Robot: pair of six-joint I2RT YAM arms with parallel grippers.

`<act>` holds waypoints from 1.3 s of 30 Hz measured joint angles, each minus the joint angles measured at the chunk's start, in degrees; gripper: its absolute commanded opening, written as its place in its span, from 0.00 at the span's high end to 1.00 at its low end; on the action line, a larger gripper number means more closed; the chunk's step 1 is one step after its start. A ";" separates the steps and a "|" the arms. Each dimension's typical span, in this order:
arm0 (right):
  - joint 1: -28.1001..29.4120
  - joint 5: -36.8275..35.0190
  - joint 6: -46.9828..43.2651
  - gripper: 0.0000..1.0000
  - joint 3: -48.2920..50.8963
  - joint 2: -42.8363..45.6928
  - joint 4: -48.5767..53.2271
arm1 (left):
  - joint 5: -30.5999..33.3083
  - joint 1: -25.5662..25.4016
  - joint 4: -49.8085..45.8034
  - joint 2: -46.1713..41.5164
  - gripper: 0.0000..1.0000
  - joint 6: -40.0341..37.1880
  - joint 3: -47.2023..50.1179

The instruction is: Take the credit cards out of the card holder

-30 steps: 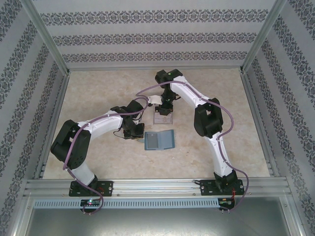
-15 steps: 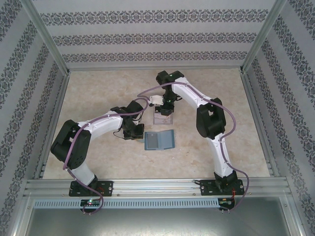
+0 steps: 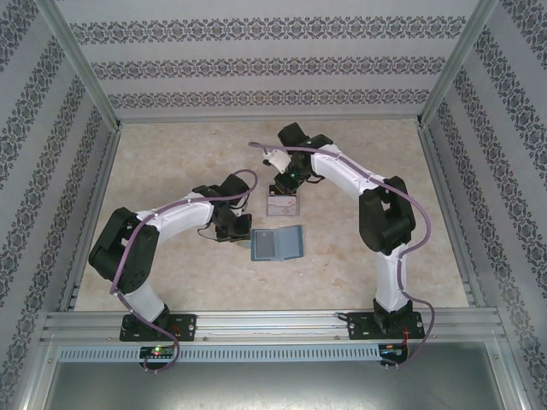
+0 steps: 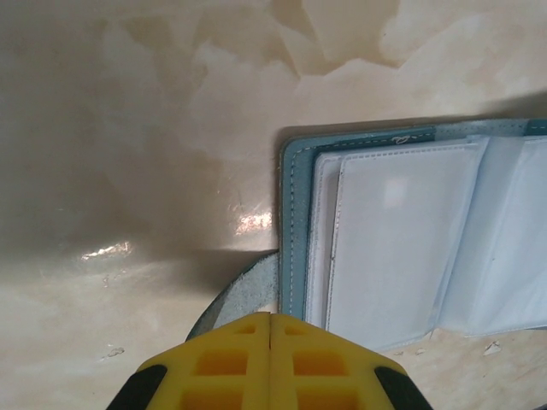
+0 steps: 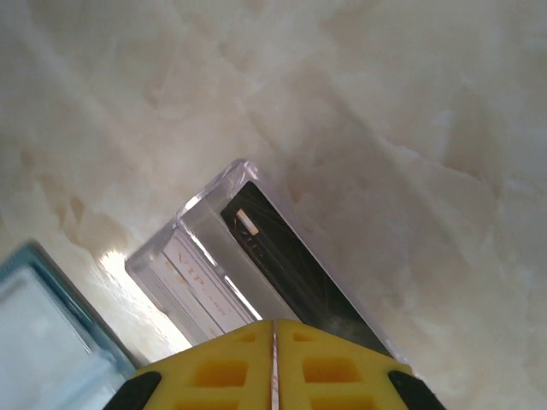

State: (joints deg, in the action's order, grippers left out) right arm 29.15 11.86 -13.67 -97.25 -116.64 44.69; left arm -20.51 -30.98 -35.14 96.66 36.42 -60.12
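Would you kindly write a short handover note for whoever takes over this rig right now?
Left hand: shut, its tips over the small closure tab of the teal-blue folding card holder, which lies open.
Right hand: shut, just above the clear plastic box.
Done: a dark credit card and a pale printed credit card sit in the box; the holder's visible clear sleeves look empty.
Left: check the sleeves underneath; whether any cards remain cannot be told from here.
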 measured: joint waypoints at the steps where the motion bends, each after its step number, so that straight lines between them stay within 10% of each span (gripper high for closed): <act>1: 0.00 0.00 2.78 0.95 1.68 1.05 -1.68 | 0.04 0.00 0.02 0.20 0.97 0.00 -0.02; 22: 5.84 5.90 40.46 0.97 19.28 18.34 -11.74 | -3.48 0.72 2.80 1.14 0.96 -0.55 -0.11; 39: 10.38 13.73 53.24 0.95 32.09 19.34 -21.31 | -8.04 0.72 3.98 5.31 1.00 -0.85 -0.11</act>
State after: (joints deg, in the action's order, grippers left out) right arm 39.53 25.58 39.57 -65.17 -97.30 23.38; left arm -28.56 -30.26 -31.16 101.97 35.57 -60.23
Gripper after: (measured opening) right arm 0.058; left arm 0.051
